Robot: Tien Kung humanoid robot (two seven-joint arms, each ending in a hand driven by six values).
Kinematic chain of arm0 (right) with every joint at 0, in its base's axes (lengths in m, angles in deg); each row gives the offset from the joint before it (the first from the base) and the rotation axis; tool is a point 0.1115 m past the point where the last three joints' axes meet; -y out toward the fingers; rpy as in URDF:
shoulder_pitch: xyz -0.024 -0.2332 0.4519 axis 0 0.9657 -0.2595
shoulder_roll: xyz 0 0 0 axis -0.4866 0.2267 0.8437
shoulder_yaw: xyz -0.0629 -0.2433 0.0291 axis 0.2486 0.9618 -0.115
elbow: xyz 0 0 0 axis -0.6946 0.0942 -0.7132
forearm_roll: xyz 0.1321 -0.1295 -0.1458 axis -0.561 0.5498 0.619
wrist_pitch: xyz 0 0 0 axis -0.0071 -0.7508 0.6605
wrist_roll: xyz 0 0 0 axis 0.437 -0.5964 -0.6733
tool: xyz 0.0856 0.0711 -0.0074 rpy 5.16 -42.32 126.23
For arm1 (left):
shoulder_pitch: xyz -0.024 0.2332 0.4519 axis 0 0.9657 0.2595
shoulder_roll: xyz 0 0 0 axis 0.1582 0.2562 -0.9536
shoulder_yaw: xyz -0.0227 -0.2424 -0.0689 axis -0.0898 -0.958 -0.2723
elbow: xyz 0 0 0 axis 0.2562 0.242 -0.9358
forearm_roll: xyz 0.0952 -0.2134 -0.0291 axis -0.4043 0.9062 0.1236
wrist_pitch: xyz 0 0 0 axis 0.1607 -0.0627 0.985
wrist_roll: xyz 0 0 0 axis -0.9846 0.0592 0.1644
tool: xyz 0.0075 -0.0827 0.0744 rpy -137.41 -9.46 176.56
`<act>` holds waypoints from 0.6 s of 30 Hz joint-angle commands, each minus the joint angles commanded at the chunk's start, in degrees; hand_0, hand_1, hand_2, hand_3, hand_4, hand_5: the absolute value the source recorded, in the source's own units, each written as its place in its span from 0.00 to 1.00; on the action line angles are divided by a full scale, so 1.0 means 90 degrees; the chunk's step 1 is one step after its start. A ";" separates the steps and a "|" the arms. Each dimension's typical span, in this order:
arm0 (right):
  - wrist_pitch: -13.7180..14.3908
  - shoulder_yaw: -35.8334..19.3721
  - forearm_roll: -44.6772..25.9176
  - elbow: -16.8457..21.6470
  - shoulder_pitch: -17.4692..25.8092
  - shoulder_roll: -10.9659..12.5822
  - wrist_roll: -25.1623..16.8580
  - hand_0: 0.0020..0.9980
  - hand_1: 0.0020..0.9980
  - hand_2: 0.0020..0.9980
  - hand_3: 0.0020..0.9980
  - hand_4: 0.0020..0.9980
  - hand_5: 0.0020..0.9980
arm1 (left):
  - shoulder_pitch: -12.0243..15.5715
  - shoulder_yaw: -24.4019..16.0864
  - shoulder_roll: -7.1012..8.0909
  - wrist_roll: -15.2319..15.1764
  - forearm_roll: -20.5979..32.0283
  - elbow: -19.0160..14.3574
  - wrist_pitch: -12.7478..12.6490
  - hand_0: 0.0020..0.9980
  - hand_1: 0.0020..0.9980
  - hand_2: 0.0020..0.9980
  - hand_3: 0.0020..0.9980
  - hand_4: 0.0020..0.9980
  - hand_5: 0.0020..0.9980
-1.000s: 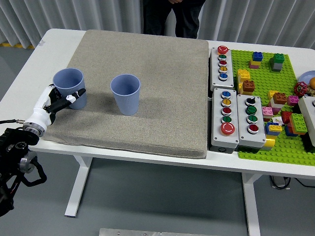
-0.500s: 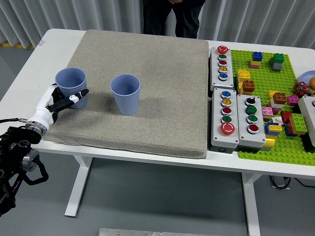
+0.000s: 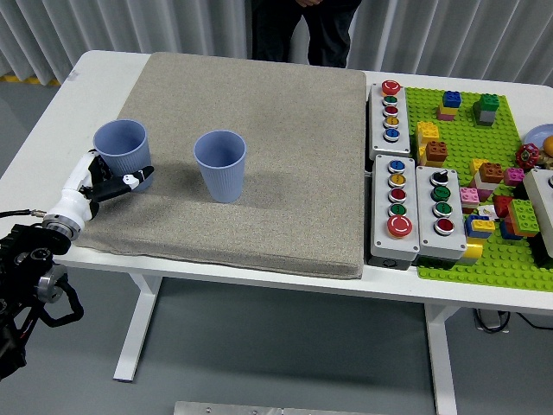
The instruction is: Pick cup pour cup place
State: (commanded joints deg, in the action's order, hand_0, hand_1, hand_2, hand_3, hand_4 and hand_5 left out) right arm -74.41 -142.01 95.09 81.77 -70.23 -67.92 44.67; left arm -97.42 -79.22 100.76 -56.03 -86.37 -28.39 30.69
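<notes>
Two light blue cups stand upright on the grey mat. The left cup is near the mat's left edge and the second cup is to its right. My left hand comes in from the lower left. Its fingers lie loosely in front of the left cup's base and do not clasp it. I cannot tell whether they touch it. Both cups' insides look empty. My right arm is out of view.
Grey button boxes stand to the right of the mat. Further right is a green baseplate with several toy bricks. A person in dark clothes stands at the far side.
My left fingers have dropped from the left cup's middle to its base. The cup shifted slightly right, then back left.
</notes>
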 joint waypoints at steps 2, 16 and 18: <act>0.0000 0.0009 -0.0012 0.0000 -0.0004 0.0001 -0.0001 0.72 0.69 0.74 0.70 0.32 0.29 | -0.0007 0.0007 -0.0001 0.0002 0.0005 -0.0008 -0.0009 0.92 0.89 1.00 1.00 0.83 0.06; 0.0001 0.0030 -0.0041 0.0000 -0.0025 0.0005 -0.0004 0.72 0.69 0.74 0.70 0.32 0.29 | 0.0005 0.0029 -0.0071 0.0011 -0.0038 -0.0057 -0.0149 0.82 0.80 0.97 1.00 0.84 0.08; 0.0000 0.0030 -0.0039 0.0000 -0.0024 0.0006 -0.0004 0.72 0.69 0.74 0.70 0.32 0.29 | 0.0009 0.0025 -0.0079 0.0014 -0.0040 -0.0072 -0.0174 0.82 0.80 0.97 1.00 0.84 0.08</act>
State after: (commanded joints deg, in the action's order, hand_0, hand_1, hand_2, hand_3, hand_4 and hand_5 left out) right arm -74.41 -141.73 94.74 81.77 -70.45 -67.87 44.64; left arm -97.33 -78.99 100.04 -55.90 -86.73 -29.04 29.12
